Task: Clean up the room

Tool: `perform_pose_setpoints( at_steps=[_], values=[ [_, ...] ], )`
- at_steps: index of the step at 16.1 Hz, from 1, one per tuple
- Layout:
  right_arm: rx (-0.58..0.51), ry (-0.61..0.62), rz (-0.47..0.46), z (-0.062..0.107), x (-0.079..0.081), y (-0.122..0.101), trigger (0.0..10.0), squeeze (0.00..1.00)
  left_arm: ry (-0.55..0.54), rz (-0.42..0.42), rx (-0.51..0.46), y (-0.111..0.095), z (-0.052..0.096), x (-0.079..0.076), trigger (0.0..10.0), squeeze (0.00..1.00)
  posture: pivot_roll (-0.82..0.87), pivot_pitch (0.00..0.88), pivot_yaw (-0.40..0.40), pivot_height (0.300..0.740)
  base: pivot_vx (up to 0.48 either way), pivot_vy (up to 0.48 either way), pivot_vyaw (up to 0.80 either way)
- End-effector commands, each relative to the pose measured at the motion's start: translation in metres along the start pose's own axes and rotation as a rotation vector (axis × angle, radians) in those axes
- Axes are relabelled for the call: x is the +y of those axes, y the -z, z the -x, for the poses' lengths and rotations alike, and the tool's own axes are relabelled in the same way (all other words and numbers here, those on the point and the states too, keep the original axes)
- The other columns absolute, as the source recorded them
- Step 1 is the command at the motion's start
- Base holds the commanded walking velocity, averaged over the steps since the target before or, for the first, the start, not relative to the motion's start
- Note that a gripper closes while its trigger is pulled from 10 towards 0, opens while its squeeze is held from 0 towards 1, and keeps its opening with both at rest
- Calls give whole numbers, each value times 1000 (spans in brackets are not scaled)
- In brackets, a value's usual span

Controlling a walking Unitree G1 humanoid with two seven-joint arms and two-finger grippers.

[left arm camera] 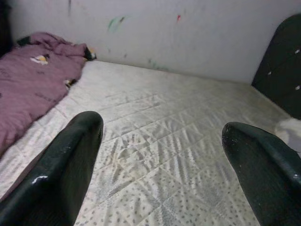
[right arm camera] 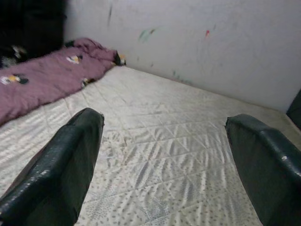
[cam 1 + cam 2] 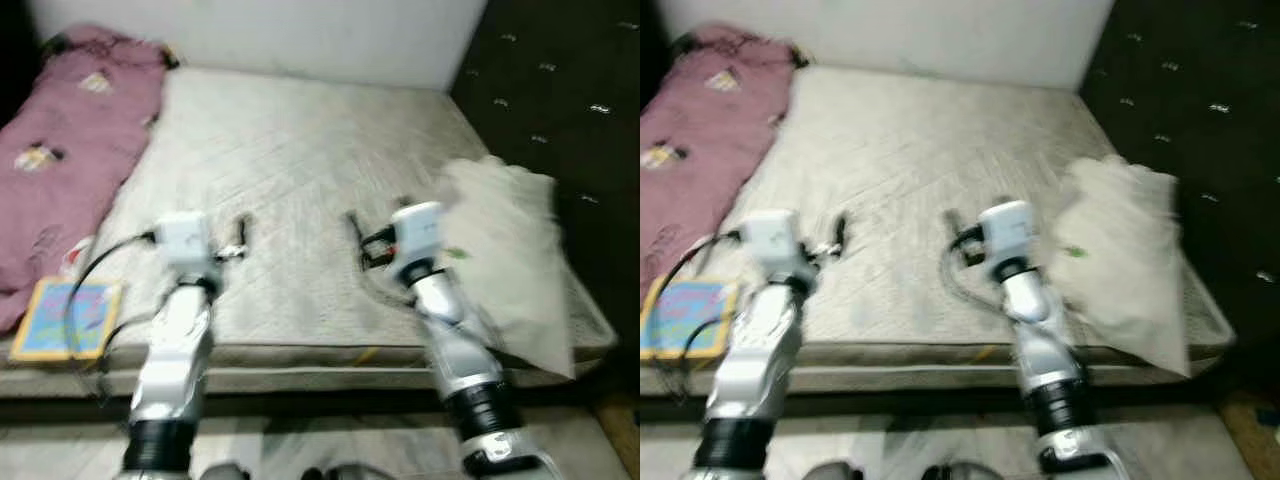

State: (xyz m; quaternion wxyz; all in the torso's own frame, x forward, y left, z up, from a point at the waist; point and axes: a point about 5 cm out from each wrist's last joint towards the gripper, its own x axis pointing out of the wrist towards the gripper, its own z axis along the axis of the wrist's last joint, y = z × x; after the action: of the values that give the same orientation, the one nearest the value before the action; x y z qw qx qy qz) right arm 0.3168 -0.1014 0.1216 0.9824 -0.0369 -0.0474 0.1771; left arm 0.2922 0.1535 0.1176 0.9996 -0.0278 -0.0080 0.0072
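A bed with a cream quilted mattress [image 3: 300,150] lies in front of me. A mauve blanket [image 3: 60,160] is bunched along its left side. A white pillow [image 3: 505,250] lies crumpled at the right front corner, and a colourful book [image 3: 70,318] rests at the left front edge. My left gripper [image 1: 162,136] hovers open over the front of the mattress, holding nothing. Beside it, my right gripper [image 2: 164,127] is also open and holds nothing, just left of the pillow.
A dark padded headboard [image 3: 560,90] runs along the right side of the bed. A white wall [image 3: 300,30] with small paint marks stands behind it. Pale floor [image 3: 300,440] shows below the bed's front edge.
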Motion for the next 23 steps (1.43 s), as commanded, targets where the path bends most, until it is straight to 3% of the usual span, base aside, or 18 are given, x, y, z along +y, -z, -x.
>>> perform_pose_setpoints(
  at_steps=[1, 10, 23],
  values=[
    [-7, 15, 17, 0, -8, -3, 10000, 0, 10, 10, -28, -5, -2, -4, 10000, 0, 13, 0, -65, 740, 0, 0, 0],
    [-10, 17, 20, -1, -8, -3, 10000, 0, 25, 14, -51, -8, -3, -5, 10000, 0, 13, 0, -64, 740, 0, 0, 0],
    [-12, 20, 19, -2, -8, -4, 10000, 0, 34, 10, -57, -8, -3, -6, 10000, 0, 12, 0, -64, 740, 349, 0, 0]
  ],
)
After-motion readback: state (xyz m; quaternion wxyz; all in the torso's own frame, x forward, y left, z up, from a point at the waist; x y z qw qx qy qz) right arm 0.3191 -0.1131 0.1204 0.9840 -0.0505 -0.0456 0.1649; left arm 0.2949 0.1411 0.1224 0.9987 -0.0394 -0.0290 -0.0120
